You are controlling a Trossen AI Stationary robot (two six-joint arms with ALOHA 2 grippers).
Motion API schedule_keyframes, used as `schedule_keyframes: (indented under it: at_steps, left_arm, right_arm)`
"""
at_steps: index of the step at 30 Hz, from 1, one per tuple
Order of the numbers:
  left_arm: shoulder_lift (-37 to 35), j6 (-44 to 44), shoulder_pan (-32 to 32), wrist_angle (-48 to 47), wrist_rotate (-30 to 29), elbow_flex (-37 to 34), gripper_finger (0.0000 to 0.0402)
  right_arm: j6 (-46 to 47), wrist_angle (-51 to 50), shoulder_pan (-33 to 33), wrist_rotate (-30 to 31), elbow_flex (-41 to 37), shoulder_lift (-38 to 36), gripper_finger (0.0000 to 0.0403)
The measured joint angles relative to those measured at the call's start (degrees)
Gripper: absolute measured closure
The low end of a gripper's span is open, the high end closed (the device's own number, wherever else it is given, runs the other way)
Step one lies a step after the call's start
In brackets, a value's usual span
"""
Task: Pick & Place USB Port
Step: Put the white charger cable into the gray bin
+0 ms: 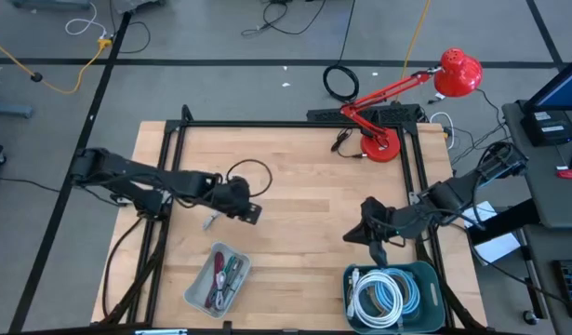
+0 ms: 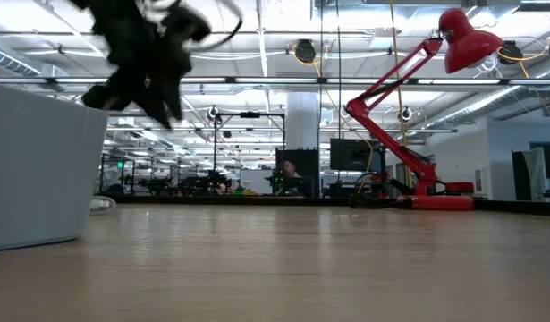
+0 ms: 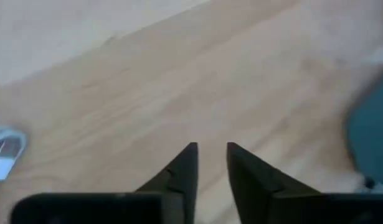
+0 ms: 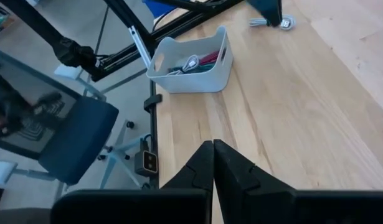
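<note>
A small white and silver USB piece (image 1: pixel 211 221) lies flat on the wooden table, just near of my left arm's wrist; the right wrist view shows the USB piece (image 4: pixel 273 23) too. My left gripper (image 1: pixel 254 212) hovers above mid-table, pointing toward the table's right, and in its own view the left gripper (image 3: pixel 211 149) is open by a narrow gap with nothing between the fingers. A pale object (image 3: pixel 4 152) sits at that picture's edge. My right gripper (image 1: pixel 367 237) waits shut over the table's right part, just above the teal bin; its own view shows the right gripper (image 4: pixel 213 144) empty.
A grey bin (image 1: pixel 218 277) holding red and green cables stands near the table's near edge, left of centre. A teal bin (image 1: pixel 425 279) with coiled white cable sits at the near right corner. A red desk lamp (image 1: pixel 380 146) stands at the far right. Bare wood lies between the arms.
</note>
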Motion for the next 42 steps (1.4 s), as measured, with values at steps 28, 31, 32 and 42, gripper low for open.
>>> schedule_keyframes:
  at_steps: [28,31,32,42]
  left_arm:
    - [0.8,6.9,4.6,-21.5,3.5,-10.8,0.0206]
    - [0.8,5.4,4.6,-18.6,4.8,-13.5,0.0206]
    - [0.8,4.6,4.6,-18.2,5.2,-14.1,0.0206]
    - [0.8,-2.4,4.3,-12.0,7.8,-17.9,0.0362]
  right_arm:
    - [3.1,-2.2,3.7,3.0,0.0,-0.1,0.0403]
    - [3.2,-2.2,3.7,3.0,0.0,-0.1,0.0403]
    - [3.4,-2.1,3.7,3.0,0.0,-0.1,0.0403]
    - [3.0,-2.1,3.5,4.2,0.0,-0.1,0.0403]
